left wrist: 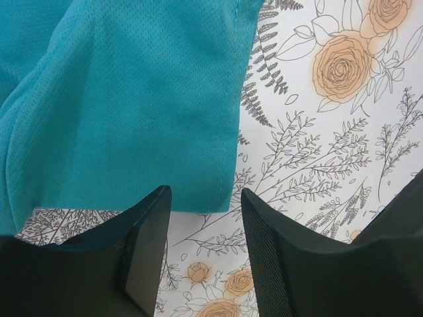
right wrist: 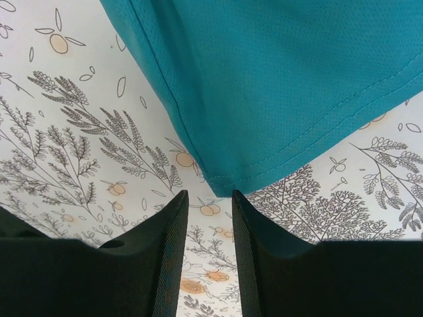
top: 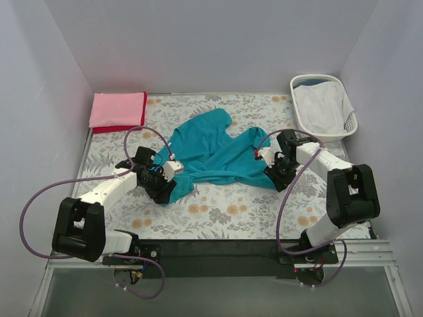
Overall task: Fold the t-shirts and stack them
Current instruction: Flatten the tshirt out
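Nearest to you, the flower-printed tablecloth lies bare between the two arm bases and the work. Your left gripper sits low over the cloth at the near left end of the crumpled teal-blue mesh t-shirt. Its two black fingers stand moderately apart with nothing between them, and in the left wrist view the shirt's stitched hem corner lies just past the fingertips, not caught by them. Your right gripper is at the near right end of the same shirt. Its jaws are parted by only a narrow gap and hold nothing, and a pointed corner of the hem lies flat on the cloth just beyond the tips. From above, you can see the teal shirt spread unevenly across the middle of the table, rumpled and unfolded, running from the left gripper to the right one, with one part reaching toward the far side. In the far left corner, well apart from it, a folded light pink t-shirt rests on top of a folded red t-shirt, whose edge shows along its near side. In the far right corner stands a white slatted plastic laundry basket with white fabric inside.
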Motion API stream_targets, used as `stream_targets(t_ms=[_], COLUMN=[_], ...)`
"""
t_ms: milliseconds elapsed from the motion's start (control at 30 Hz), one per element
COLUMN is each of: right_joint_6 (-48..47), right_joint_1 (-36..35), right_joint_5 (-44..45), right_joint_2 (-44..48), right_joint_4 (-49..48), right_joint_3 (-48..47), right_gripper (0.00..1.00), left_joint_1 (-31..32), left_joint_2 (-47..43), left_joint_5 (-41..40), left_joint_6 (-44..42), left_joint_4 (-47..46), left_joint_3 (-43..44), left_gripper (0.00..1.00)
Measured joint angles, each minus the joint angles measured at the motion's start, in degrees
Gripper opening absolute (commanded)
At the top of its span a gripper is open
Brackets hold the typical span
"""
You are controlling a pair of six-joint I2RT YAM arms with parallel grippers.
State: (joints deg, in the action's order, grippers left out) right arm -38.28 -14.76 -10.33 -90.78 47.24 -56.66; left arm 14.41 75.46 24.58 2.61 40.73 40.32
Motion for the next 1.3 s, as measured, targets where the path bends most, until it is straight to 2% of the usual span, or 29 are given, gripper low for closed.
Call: stream_targets(t_ms=[333, 733, 833, 933, 1300], right_joint_6=[-1.3, -2.8, -3.0, -3.5, -2.6], right_joint_1=[-2.2, -4.0, -4.0, -4.0, -4.1], right_joint_5=[1.6, 5.9, 6.4, 7.0, 6.9], right_joint_2=[0.4, 0.4, 0.9, 1.0, 1.1], right_joint_4=[-3.7, -7.1, -7.5, -8.0, -8.2], right_joint_3=[1.5, 5.2, 5.7, 5.8, 5.7], right_gripper=[0.40, 0.36, 0.27, 0.03, 0.01], left_joint_1=[0.3, 0.3, 0.3, 0.3, 1.4], left_joint_2=[0.0, 0.0, 0.0, 0.0, -4.5], left_joint_5=[-0.7, -1.3, -1.3, -1.3, -0.9], left_joint_6=[0.4, 0.5, 0.0, -0.7, -6.3], left_joint_4=[-0.5, -0.5, -0.5, -0.5, 1.3], left_joint_3=[0.0, -0.2, -0.6, -1.0, -1.7], left_gripper=[0.47, 0.48, 0.47, 0.46, 0.41])
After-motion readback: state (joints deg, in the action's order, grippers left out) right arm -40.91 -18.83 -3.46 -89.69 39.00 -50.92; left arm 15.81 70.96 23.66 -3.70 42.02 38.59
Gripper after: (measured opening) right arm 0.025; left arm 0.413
